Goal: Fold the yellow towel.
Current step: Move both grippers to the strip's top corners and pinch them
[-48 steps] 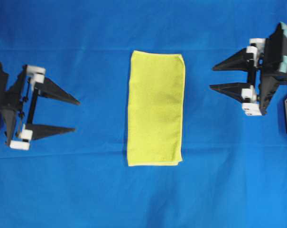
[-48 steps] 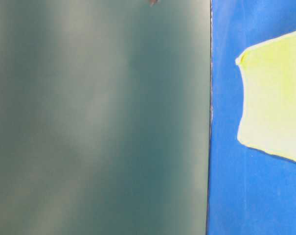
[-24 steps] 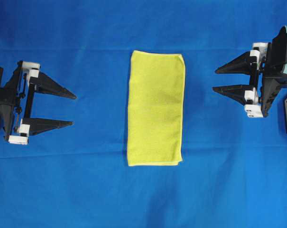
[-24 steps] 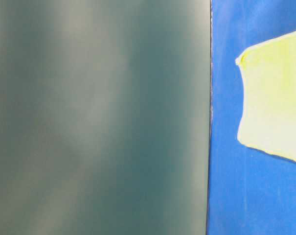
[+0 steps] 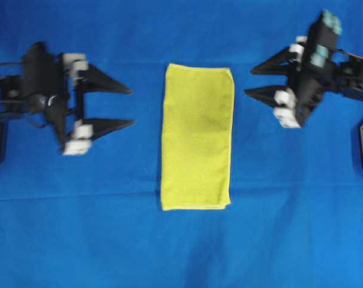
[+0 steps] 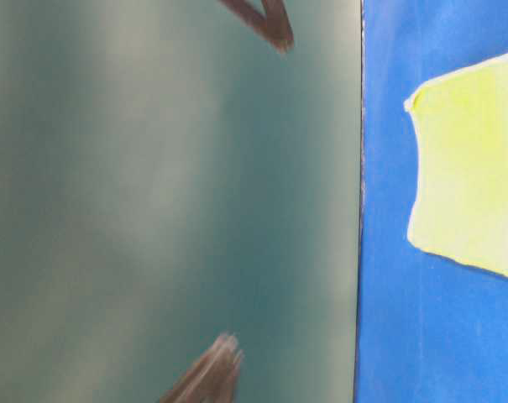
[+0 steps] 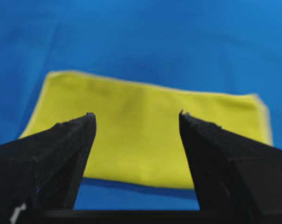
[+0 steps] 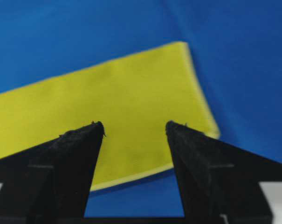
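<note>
Yellow towel (image 5: 197, 137) lies flat on the blue table cover (image 5: 181, 252), folded to a long narrow rectangle in the middle. Left gripper (image 5: 130, 107) and right gripper (image 5: 248, 81) both stand spread wide and empty, one near each long side, not touching it.

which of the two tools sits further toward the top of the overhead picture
The right tool. It faces the upper part of the towel, near its top right corner, while the left tool sits lower, level with the towel's upper middle.
</note>
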`<state>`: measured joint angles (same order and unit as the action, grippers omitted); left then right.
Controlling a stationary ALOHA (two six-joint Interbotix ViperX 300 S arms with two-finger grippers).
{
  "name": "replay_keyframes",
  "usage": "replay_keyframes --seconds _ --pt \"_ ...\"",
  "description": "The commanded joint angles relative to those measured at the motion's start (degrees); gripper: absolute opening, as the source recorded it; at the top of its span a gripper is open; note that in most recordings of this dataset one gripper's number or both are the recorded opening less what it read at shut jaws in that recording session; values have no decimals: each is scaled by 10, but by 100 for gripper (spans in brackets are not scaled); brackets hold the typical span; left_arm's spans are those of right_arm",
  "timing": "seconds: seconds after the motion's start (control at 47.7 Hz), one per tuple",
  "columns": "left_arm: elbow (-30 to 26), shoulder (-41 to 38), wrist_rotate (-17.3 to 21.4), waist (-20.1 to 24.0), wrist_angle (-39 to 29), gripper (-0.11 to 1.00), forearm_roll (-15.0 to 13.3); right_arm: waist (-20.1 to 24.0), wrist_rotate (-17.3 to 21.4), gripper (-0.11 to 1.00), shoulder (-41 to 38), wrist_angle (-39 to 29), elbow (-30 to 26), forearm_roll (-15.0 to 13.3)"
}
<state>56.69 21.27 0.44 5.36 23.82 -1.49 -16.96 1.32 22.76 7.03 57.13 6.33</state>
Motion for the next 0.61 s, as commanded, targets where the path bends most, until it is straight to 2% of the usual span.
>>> replay_keyframes --seconds 0.0,0.273,0.587 --pt "-44 -54 0 32 4 69 -2 -25 -2 60 -42 -11 -39 -5" --pt "-125 -216 -2 96 4 68 -2 -61 -3 60 -171 -63 -110 -28" --pt "-182 -338 -1 140 4 68 -2 -76 -3 60 -257 -62 -139 -43"
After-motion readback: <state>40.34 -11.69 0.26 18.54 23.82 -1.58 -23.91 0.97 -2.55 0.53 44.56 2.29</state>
